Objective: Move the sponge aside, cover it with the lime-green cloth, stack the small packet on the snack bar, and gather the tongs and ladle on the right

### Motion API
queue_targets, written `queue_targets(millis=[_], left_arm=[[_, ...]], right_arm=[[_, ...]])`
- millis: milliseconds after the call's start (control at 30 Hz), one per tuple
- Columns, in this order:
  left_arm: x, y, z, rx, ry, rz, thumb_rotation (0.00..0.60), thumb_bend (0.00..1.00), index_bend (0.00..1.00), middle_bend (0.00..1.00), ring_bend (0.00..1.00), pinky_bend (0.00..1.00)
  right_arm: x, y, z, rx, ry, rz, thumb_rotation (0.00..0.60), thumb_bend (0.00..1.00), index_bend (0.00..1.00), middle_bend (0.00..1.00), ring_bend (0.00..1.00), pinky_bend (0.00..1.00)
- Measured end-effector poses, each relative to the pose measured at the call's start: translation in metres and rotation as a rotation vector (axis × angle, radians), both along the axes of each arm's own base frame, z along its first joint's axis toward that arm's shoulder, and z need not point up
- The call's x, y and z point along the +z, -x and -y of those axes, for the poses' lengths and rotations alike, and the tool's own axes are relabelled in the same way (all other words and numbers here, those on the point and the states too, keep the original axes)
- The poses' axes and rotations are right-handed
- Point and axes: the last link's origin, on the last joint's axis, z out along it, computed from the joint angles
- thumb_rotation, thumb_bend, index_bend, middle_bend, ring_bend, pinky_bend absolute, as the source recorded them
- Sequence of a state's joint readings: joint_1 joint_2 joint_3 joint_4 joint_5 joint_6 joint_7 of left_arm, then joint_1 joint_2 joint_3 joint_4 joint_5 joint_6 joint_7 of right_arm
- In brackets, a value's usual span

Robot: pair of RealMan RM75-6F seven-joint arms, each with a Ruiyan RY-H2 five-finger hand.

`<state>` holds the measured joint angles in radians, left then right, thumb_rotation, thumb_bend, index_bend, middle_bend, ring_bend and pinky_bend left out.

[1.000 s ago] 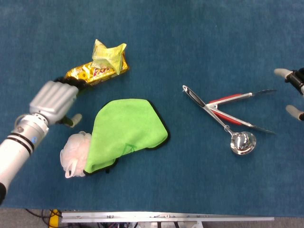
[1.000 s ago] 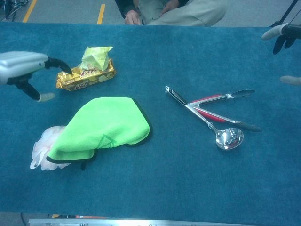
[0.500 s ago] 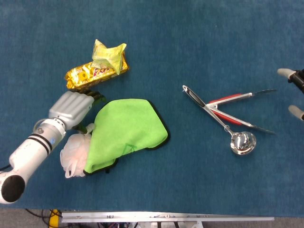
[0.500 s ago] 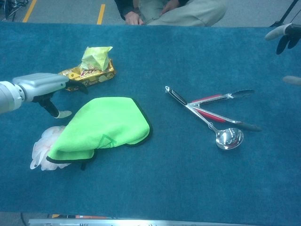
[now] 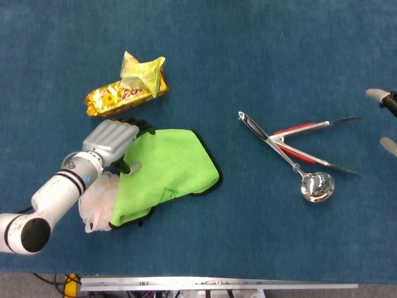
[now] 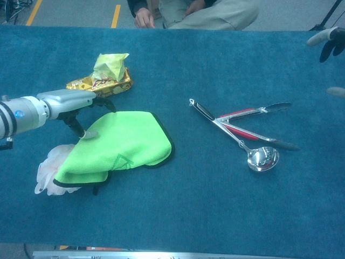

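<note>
Since the earlier frames our left hand [image 5: 113, 140] has slid from beside the snack bar [image 5: 124, 97] onto the lime-green cloth's [image 5: 170, 167] edge, fingers apart, thumb touching fabric. From the chest, sponge [image 6: 49, 168] peeks out left of the cloth; right hand [image 6: 330, 43] fingers spread, holding nothing.

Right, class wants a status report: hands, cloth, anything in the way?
Left hand open at lime-green cloth edge. Right hand open, far right. Sponge partly uncovered. Nothing blocking.
</note>
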<state>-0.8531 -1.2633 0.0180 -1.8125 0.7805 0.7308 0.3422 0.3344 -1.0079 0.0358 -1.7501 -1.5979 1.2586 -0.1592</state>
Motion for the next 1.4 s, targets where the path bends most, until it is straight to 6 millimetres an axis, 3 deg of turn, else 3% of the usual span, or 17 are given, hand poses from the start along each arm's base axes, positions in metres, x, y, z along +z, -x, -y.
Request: queue_targets(millis=[467, 1200, 1400], left_arm=[[-0.018, 0.0, -0.003, 0.055, 0.086, -0.006, 0.6, 0.34, 0.18, 0.18, 0.14, 0.16], [0.01, 0.0, 0.059, 0.024, 0.258, -0.045, 0.6, 0.34, 0.19, 0.22, 0.16, 0.16], [0.016, -0.002, 0.065, 0.006, 0.257, -0.044, 0.599, 0.34, 0.18, 0.21, 0.15, 0.16]], right_arm=[[0.001, 0.003, -0.001, -0.006, 0.004, 0.006, 0.6, 0.15, 0.23, 0.42, 0.37, 0.58], [0.002, 0.002, -0.003, 0.003, 0.01, 0.011, 0.6, 0.15, 0.23, 0.42, 0.37, 0.58], [0.003, 0.002, -0.004, 0.004, 0.012, 0.012, 0.6, 0.15, 0.23, 0.42, 0.37, 0.58]])
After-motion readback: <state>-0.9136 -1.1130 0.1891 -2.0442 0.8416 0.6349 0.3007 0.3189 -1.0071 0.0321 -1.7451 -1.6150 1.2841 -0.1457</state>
